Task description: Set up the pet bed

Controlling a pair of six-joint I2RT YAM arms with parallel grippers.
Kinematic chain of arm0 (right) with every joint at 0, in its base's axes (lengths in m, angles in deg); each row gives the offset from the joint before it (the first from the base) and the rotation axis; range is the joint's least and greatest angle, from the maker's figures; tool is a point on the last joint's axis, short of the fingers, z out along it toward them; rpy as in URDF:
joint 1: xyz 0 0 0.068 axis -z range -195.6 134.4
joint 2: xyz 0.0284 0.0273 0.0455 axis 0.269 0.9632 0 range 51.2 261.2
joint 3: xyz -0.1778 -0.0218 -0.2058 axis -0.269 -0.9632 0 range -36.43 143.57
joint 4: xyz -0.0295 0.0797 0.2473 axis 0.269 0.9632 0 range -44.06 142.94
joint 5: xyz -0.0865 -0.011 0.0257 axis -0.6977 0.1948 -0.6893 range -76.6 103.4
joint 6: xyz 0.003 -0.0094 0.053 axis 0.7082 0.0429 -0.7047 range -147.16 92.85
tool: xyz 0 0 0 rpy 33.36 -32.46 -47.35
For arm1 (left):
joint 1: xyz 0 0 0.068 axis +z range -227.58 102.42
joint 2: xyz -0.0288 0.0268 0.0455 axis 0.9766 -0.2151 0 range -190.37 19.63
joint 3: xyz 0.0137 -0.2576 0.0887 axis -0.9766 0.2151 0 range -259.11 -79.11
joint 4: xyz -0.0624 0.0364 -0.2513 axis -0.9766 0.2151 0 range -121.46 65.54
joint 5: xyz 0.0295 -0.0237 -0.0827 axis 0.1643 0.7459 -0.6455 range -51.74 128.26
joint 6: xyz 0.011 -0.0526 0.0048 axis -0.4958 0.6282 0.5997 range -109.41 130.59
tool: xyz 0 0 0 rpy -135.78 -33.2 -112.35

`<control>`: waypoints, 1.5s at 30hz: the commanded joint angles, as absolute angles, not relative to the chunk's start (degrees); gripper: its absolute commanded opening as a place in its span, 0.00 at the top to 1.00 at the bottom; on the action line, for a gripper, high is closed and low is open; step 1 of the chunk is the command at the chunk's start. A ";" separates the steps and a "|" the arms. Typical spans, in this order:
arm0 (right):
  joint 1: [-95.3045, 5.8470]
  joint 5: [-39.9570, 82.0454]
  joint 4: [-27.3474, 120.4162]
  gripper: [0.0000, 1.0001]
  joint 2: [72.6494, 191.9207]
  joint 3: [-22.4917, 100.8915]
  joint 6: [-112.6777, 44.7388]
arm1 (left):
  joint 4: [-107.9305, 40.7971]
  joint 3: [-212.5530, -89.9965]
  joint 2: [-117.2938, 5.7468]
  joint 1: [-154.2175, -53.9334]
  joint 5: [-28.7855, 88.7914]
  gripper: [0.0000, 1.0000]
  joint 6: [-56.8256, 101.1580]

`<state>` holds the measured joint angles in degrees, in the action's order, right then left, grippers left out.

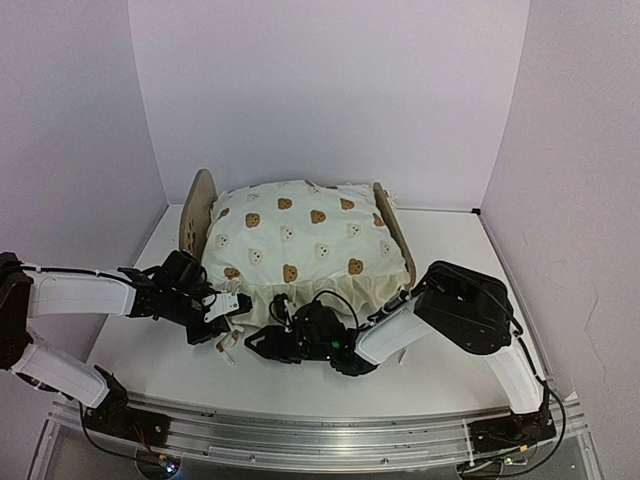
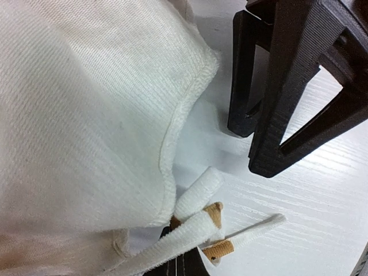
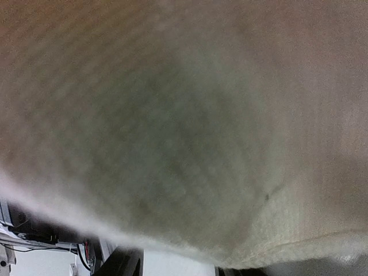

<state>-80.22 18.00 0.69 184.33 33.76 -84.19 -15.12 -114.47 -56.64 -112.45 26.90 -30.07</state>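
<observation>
The pet bed stands at the back middle of the table, its light-wood headboard (image 1: pixel 197 212) on the left and its footboard (image 1: pixel 396 238) on the right. Cream bear-print bedding (image 1: pixel 300 245) covers the frame and hides the base. My left gripper (image 1: pixel 228 318) is at the bedding's front left corner, shut on a white tie (image 2: pixel 198 233) of the ruffled edge (image 2: pixel 75 115). My right gripper (image 1: pixel 264 345) sits just right of it on the table, open with nothing between its black fingers (image 2: pixel 287 103). Blurred cloth (image 3: pixel 184 115) fills the right wrist view.
White walls close in the table at the back and on both sides. Bare tabletop (image 1: pixel 440 370) lies in front of the bed. The two grippers are close together near the bed's front left corner.
</observation>
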 commanded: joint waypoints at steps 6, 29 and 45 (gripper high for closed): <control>-78.96 8.15 -9.05 0.61 184.74 34.73 -87.92 | -16.62 -113.65 -56.05 -112.56 25.91 1.00 -30.93; -78.91 14.84 -7.76 0.77 190.35 41.90 -93.00 | -18.59 -113.46 -56.23 -112.56 26.87 1.00 -31.60; -79.62 12.50 -3.53 1.00 185.47 38.45 -86.71 | -9.39 -115.02 -51.26 -112.41 29.36 0.70 -35.62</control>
